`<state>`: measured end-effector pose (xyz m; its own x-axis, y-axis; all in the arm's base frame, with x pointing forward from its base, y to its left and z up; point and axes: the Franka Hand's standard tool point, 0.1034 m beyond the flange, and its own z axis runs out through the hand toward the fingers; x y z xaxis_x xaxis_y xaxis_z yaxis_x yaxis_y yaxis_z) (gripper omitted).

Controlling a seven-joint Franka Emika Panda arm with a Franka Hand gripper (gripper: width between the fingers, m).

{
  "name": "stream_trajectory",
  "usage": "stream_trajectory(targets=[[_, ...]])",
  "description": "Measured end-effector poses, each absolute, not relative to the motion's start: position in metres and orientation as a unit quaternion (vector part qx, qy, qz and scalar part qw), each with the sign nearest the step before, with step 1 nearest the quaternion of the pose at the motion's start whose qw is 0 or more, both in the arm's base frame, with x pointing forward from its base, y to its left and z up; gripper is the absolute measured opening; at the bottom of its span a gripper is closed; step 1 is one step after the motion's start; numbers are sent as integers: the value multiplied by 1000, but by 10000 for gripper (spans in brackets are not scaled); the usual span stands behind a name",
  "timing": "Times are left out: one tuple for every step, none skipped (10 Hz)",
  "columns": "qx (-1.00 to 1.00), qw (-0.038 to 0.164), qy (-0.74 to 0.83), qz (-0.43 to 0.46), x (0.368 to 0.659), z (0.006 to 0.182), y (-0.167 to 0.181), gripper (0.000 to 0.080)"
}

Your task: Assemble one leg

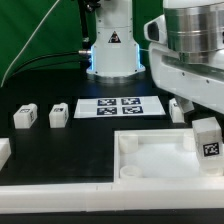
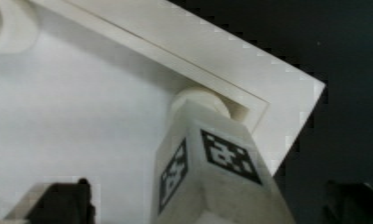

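Note:
The leg [image 1: 206,138], a small white block with black-and-white tags, stands at the right-hand corner of the square panel [image 1: 150,158] in the exterior view. In the wrist view the leg [image 2: 211,160] rises from the round corner hole [image 2: 197,100] of the panel [image 2: 76,110] towards the camera. My gripper [image 1: 203,120] hangs right over it. Its dark fingers [image 2: 62,202] stand on either side of the leg with a gap showing, so the gripper [image 2: 206,208] is open around the leg.
Two more small tagged blocks [image 1: 25,117] [image 1: 57,115] stand at the exterior view's left, and another [image 1: 176,110] behind the panel. The marker board [image 1: 120,107] lies in front of the robot base [image 1: 112,50]. A long white bar [image 1: 50,190] lies in front.

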<state>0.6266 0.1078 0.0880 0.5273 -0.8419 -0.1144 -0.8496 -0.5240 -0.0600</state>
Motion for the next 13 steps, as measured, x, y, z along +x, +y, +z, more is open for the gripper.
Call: stream_trajectory(targets=[[-891, 56, 450, 33, 627, 88, 107, 649], [-918, 57, 392, 29, 627, 88, 106, 649], [-937, 59, 344, 26, 628, 88, 106, 649], [-956, 61, 286, 21, 629, 89, 105, 649], [-971, 62, 232, 17, 630, 89, 104, 649], [-981, 63, 185, 13, 630, 90, 104, 649], [-991, 63, 121, 8, 631, 90, 103, 649], [-995, 64, 71, 5, 632, 91, 103, 649], [-997, 64, 41, 3, 632, 91, 103, 649], [-998, 64, 21, 1, 632, 91, 104, 649], [-998, 65, 26, 2, 632, 91, 104, 649], [-998, 65, 26, 2, 632, 91, 104, 649], [-998, 65, 25, 2, 632, 91, 104, 520]])
